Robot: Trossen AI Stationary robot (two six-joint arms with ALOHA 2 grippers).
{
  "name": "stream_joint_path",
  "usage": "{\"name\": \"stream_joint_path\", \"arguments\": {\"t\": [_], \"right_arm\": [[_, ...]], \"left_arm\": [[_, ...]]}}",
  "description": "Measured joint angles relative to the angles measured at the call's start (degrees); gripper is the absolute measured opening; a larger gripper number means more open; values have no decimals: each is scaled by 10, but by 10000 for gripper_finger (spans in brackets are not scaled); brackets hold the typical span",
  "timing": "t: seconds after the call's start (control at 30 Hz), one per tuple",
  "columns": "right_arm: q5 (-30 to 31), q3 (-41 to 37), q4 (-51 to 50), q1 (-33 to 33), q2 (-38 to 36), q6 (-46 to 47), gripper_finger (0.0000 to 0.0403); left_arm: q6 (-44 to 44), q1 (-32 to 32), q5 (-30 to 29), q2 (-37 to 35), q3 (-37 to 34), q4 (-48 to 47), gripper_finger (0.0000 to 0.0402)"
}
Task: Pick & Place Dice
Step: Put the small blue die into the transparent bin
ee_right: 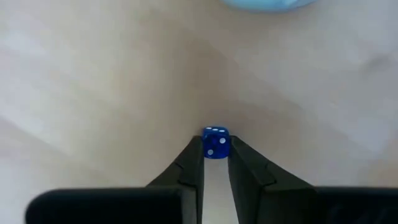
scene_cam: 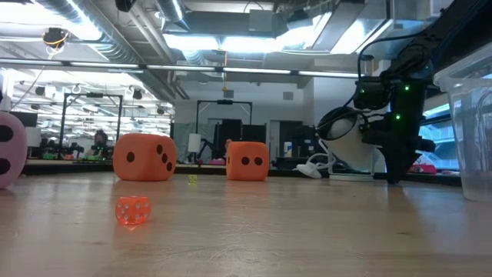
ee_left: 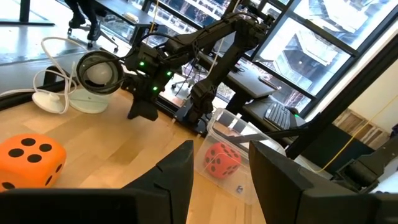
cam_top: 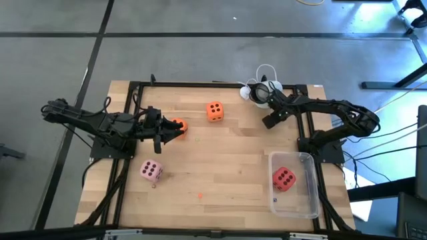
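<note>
My right gripper (ee_right: 215, 163) points down at the table near its far right and is shut on a tiny blue die (ee_right: 215, 142); in the high view this gripper (cam_top: 269, 121) shows there too. My left gripper (cam_top: 164, 131) hovers level and open over the table's left, with nothing between its fingers (ee_left: 177, 177). Just beyond it an orange die (cam_top: 179, 125) rests on the wood. A second orange die (cam_top: 214, 111) lies farther back, and a pale pink die (cam_top: 151, 171) toward the near left. A red die (cam_top: 284, 178) sits inside a clear bin (cam_top: 312, 190). My right gripper pinches the tiny blue die by two opposite faces (ee_right: 215, 149), between the very ends of its two fingers. The fingers come from above, pointing down. The die sits upright at table level; whether it is lifted off the wood I cannot tell.
A white round device with a looped cable (cam_top: 257, 90) stands at the far edge behind my right gripper. A tiny translucent red die (scene_cam: 132, 210) and a small green speck (scene_cam: 192, 180) lie on the wood mid-table. Black frame rails (cam_top: 133, 120) run along both sides.
</note>
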Motion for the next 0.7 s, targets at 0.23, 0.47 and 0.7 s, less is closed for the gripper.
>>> {"name": "stream_joint_path", "arguments": {"t": [0.23, 0.47, 0.7], "right_arm": [[-101, 6, -17, 26, 0, 30, 48], [-131, 45, -43, 59, 3, 37, 47], [-134, 78, -83, 93, 2, 37, 47]], "left_arm": [[0, 0, 1, 0, 0, 0, 148], [5, 0, 1, 0, 0, 0, 148], [6, 0, 1, 0, 0, 0, 148]]}}
